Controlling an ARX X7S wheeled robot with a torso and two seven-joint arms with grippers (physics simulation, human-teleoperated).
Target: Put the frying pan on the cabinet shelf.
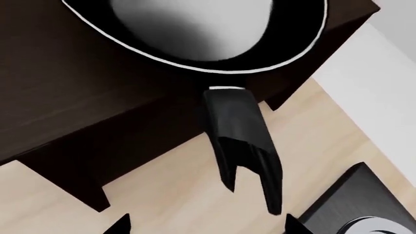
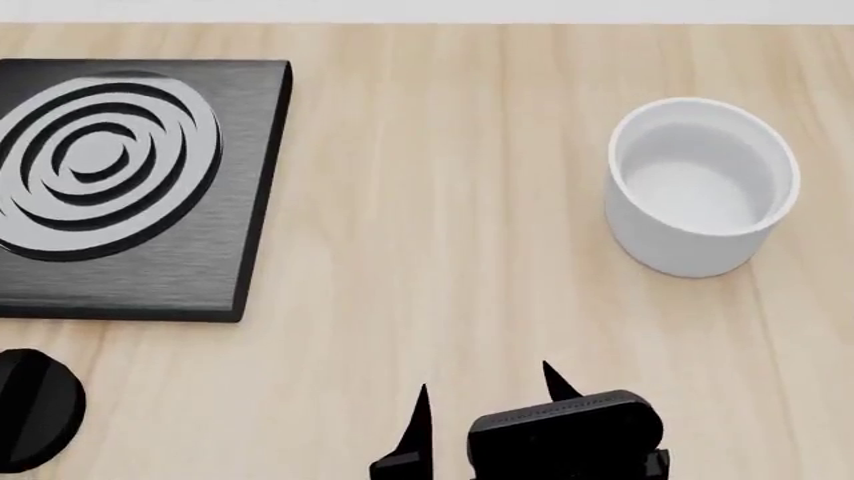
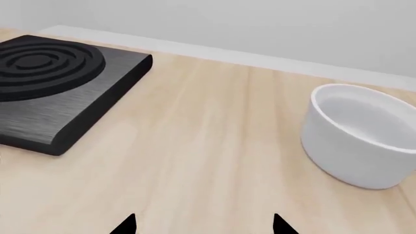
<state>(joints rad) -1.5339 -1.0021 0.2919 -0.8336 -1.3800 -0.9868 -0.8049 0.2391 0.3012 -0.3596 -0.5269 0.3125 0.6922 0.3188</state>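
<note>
The frying pan [image 1: 195, 29], black with a thin pale rim and a grey patch inside, rests on a dark brown cabinet surface [image 1: 71, 87] in the left wrist view. Its short black handle [image 1: 244, 141] sticks out past the cabinet's edge over the wooden tabletop. My left gripper [image 1: 208, 229] is open and a little back from the handle's end, with bare wood between its fingertips. The pan is out of sight in the head view. There my right gripper [image 2: 487, 385] stands open at the near edge, holding nothing.
A square black plate [image 2: 134, 190] with pale concentric rings lies at the table's left. A white cylindrical cup [image 2: 701, 185] stands at the right. A round black part [image 2: 27, 405] shows at the lower left. Behind the table runs a pale wall [image 3: 260, 24].
</note>
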